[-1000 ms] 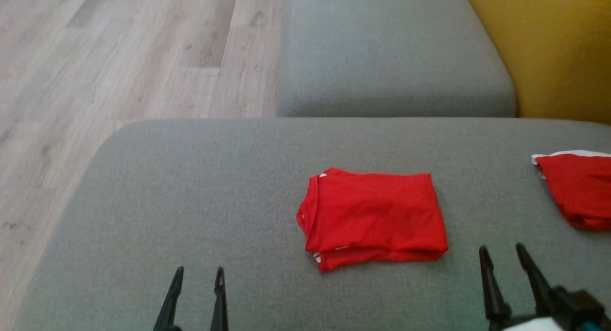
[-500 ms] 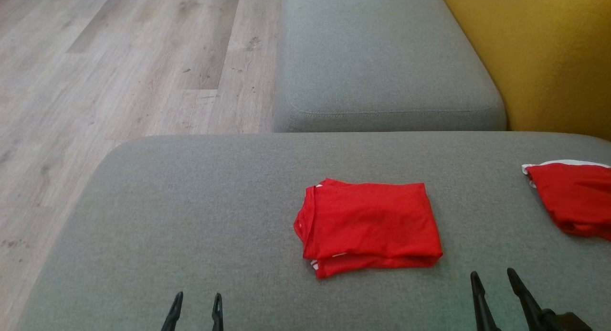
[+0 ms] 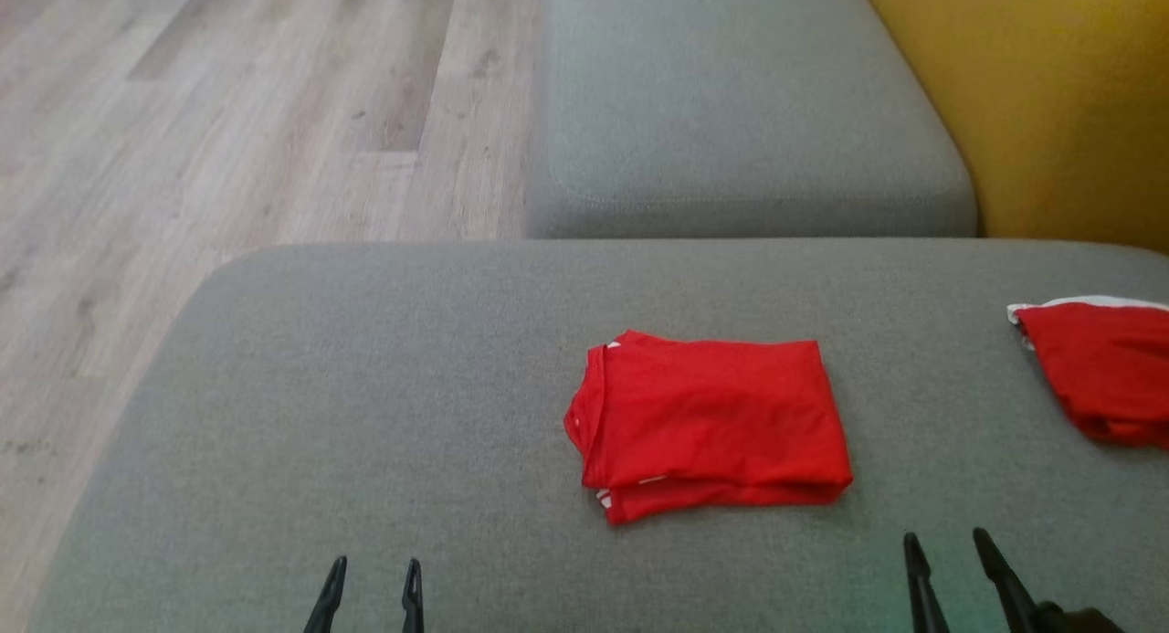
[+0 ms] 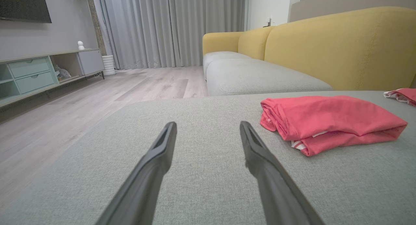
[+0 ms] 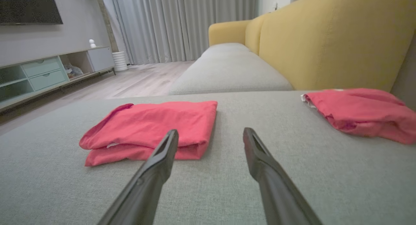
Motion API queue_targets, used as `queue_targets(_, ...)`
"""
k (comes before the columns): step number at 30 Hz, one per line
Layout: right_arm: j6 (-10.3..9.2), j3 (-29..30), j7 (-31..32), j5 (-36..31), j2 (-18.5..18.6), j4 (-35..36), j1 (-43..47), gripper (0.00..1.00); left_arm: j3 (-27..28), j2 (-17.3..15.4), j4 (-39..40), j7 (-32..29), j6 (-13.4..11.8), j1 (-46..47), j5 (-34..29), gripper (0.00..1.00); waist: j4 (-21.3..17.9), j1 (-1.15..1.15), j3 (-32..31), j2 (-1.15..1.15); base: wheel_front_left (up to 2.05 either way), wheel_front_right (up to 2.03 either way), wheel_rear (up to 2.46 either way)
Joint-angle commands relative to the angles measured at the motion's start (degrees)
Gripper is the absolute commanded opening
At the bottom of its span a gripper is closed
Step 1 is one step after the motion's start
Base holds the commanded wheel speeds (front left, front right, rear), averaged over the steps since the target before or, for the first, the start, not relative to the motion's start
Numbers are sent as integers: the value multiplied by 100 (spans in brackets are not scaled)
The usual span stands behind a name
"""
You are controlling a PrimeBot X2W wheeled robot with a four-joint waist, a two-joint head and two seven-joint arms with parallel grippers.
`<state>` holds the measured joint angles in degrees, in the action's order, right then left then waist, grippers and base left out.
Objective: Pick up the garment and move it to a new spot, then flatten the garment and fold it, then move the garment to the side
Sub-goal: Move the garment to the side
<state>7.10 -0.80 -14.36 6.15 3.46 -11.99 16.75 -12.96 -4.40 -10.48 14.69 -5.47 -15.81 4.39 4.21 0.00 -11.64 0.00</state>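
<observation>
A red garment [image 3: 712, 423] lies folded into a neat rectangle in the middle of the grey sofa cushion [image 3: 365, 414], a little white trim showing at its near edge. My left gripper [image 3: 375, 566] is open at the lower left, well to the left of the garment [image 4: 325, 121], with nothing between its fingers. Near the lower right, my right gripper [image 3: 945, 538] also stands open and empty, just short of the garment's [image 5: 152, 127] near right corner.
A second red garment [image 3: 1100, 363] with white trim lies crumpled at the cushion's right edge [image 5: 364, 111]. Beyond is another grey seat [image 3: 740, 112], with the yellow sofa back [image 3: 1050, 94] to the right. Wooden floor [image 3: 183, 131] lies left, with a low TV cabinet [image 4: 42, 72].
Both grippers have drawn back toward the bottom of the head view, away from the folded garment. The view itself has shifted slightly. The garment has not moved.
</observation>
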Motion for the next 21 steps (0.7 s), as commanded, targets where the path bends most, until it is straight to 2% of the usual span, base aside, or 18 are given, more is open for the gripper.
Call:
queue_targets(1, 39, -17, -63, 157, 37, 63, -263, 100, 210, 70, 242, 30, -1, 329, -67, 100, 13, 0, 122, 0, 0, 0, 0)
queue_targets(6, 39, -1, -63, 670, 7, -366, -717, 100, 189, 93, 398, 30, -52, 449, -93, 100, 14, 0, 482, 0, 0, 0, 0)
queue_targets(11, 39, -165, -2, 974, 228, -1214, -1737, 100, 39, 115, 432, 30, -80, 685, -159, 100, 61, 0, 952, 0, 0, 0, 0)
queue_targets(18, 39, -450, 907, 2048, 440, -2207, -3147, 100, -256, 134, 372, 30, -95, 1075, -273, 100, 265, 0, 1422, 0, 0, 0, 0)
queue_targets(21, 39, -466, 1145, 2197, 527, -2542, -3434, 100, -326, 138, 363, 30, -105, 1189, -272, 100, 327, 0, 1531, 0, 0, 0, 0)
